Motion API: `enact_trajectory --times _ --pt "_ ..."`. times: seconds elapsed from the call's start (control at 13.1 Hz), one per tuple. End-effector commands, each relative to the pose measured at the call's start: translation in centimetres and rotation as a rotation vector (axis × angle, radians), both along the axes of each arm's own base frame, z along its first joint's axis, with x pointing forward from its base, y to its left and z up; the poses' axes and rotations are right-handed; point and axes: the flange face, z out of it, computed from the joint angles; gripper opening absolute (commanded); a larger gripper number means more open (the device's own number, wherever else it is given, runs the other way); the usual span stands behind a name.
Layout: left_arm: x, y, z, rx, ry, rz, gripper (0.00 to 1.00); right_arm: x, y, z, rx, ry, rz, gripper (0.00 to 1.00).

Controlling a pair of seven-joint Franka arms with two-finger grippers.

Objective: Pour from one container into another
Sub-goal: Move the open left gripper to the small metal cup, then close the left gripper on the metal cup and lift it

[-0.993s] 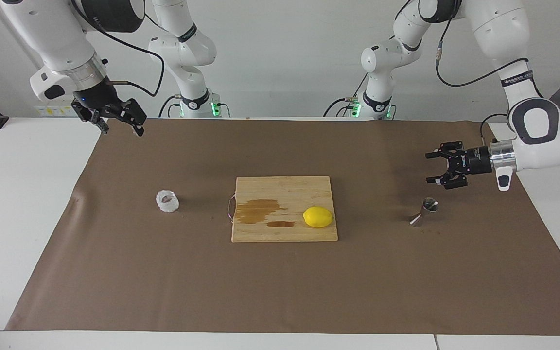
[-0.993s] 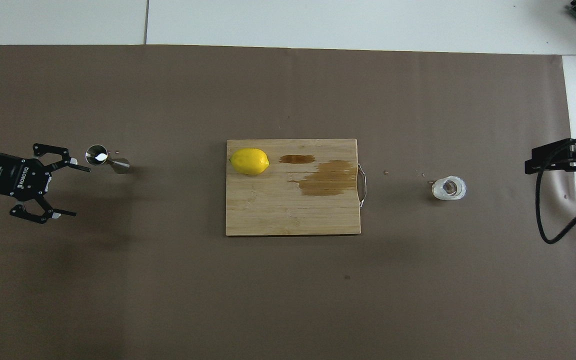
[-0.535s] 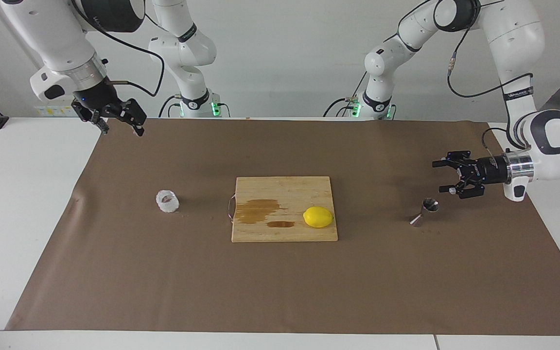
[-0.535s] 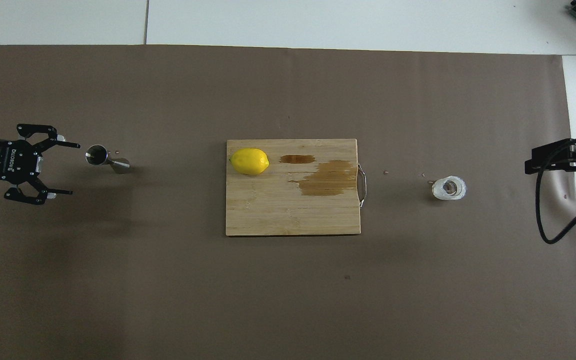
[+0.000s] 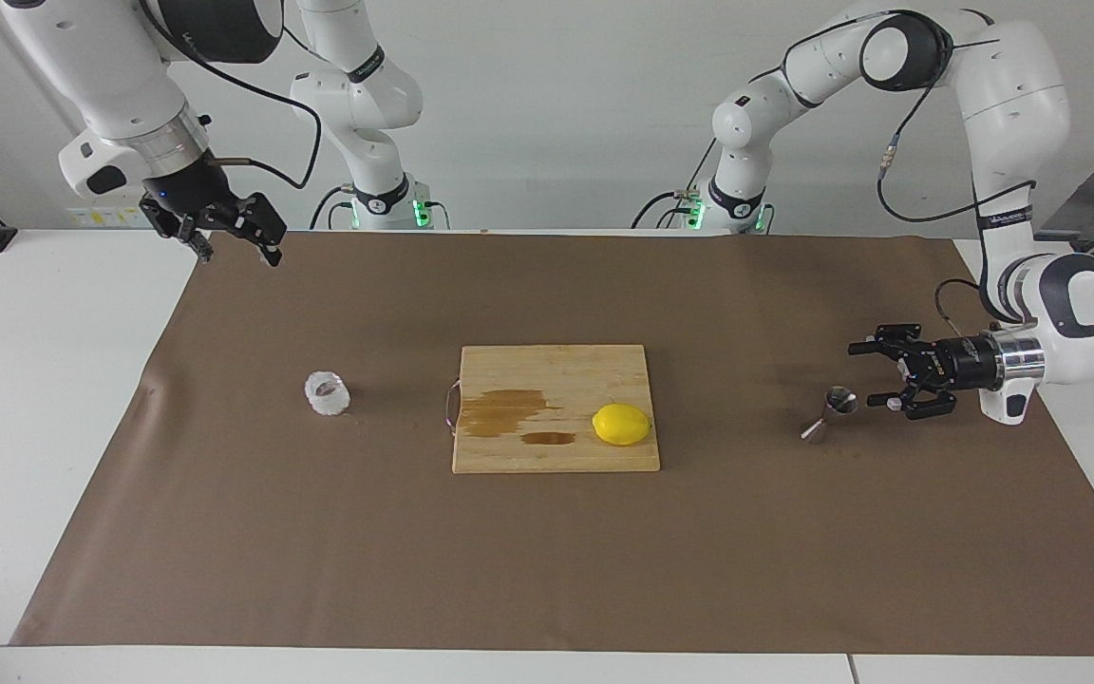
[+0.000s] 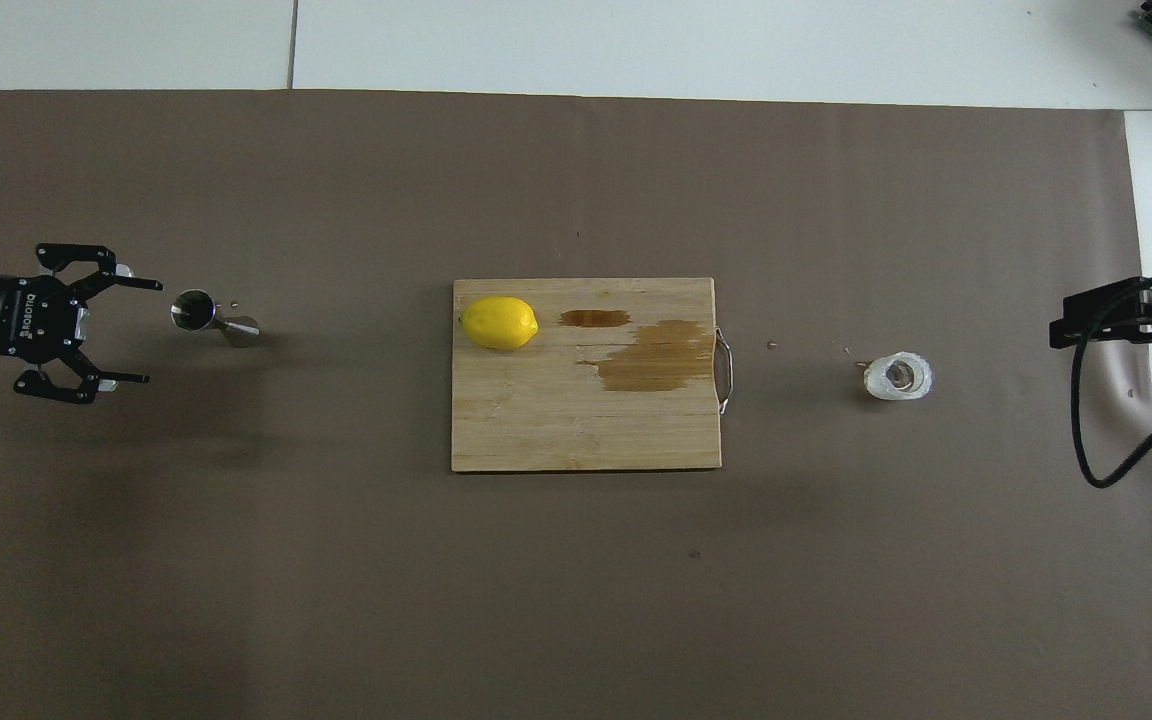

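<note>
The small faceted glass cup (image 5: pixel 327 393) stands on the brown mat toward the right arm's end of the table; it also shows in the overhead view (image 6: pixel 897 376). The steel hourglass jigger (image 5: pixel 830 414) stands on the mat toward the left arm's end, seen too in the overhead view (image 6: pixel 211 317). My left gripper (image 5: pixel 868 376) is open and lies level, low over the mat, just beside the jigger without touching it; the overhead view shows it too (image 6: pixel 150 332). My right gripper (image 5: pixel 238 255) is open and waits high over the mat's edge, well apart from the cup.
A wooden cutting board (image 5: pixel 556 370) with a wire handle lies at the middle of the mat. A yellow lemon (image 5: pixel 621 424) and dark wet stains (image 5: pixel 504 412) are on it. White table shows around the mat's edges.
My left gripper has moved sideways at the left arm's end, then settled level with the jigger. The right arm, cup, jigger and lemon have not moved.
</note>
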Motion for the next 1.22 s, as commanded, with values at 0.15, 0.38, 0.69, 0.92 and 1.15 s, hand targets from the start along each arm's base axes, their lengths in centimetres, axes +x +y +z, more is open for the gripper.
enact_trajectory --times 0.15,0.38,0.69,0.92,1.15 --pt "1.0 1.6 -3.3 -0.031 0.046 0.092 1.00 -0.7 0.0 0.1 -0.007 0.008 -0.012 1.00" --pt "1.3 1.3 -3.9 -0.037 0.049 0.120 1.00 -0.7 0.0 0.1 -0.007 0.008 -0.012 1.00" --pt "1.5 0.4 -4.9 -0.040 0.060 0.133 1.00 -0.7 0.0 0.1 -0.006 0.008 -0.012 1.00" --pt "1.3 0.0 -5.7 -0.031 0.073 0.137 1.00 -0.7 0.0 0.1 -0.007 0.008 -0.011 1.00" --pt "0.9 -0.6 -6.5 -0.036 0.095 0.131 1.00 -0.7 0.0 0.1 -0.007 0.008 -0.012 1.00"
